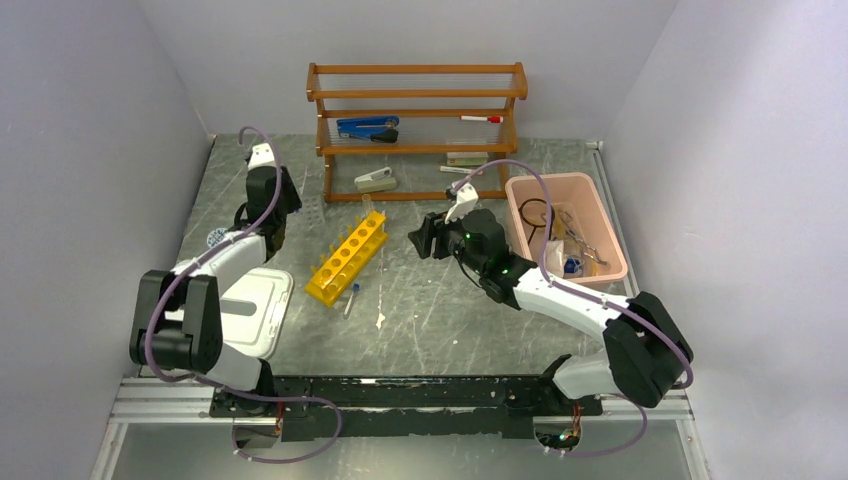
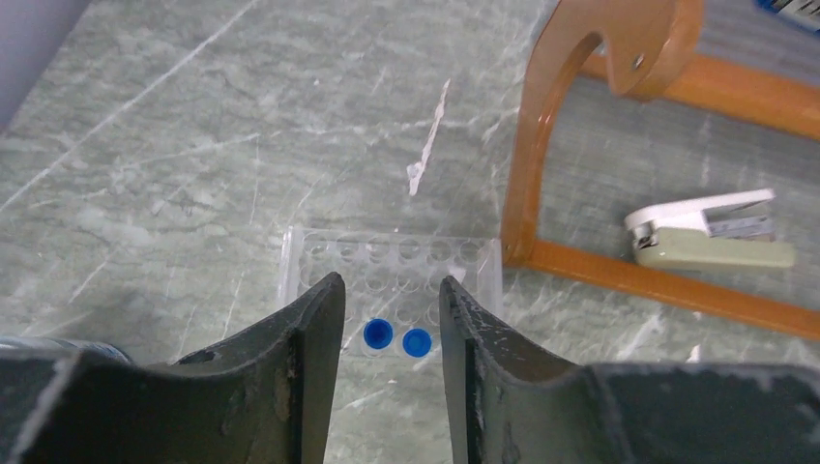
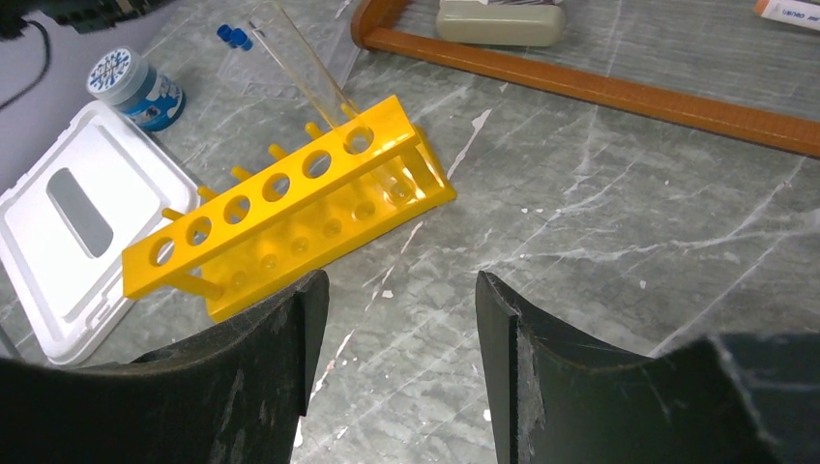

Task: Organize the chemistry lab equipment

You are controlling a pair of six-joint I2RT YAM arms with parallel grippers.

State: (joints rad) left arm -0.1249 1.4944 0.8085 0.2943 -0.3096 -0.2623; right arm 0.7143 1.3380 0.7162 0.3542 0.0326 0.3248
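Blue-capped tubes [image 2: 377,334] sit in a clear tray [image 2: 387,253] just beside the wooden shelf [image 2: 527,164] leg. My left gripper [image 2: 391,285] hangs over them, jaws parted, empty — closing off-centre could, I reckon, knock both over. Right gripper [image 3: 398,280], wide and empty, hovers near the yellow rack [image 3: 309,227].

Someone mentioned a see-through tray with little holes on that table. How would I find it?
Start at the wooden shelf rack at the back. By its left foot, close to the left gripper, a flat tray lies on the table. Unlike the yellow rack nearby, it is clear plastic with rows of small wells and two blue caps in it.
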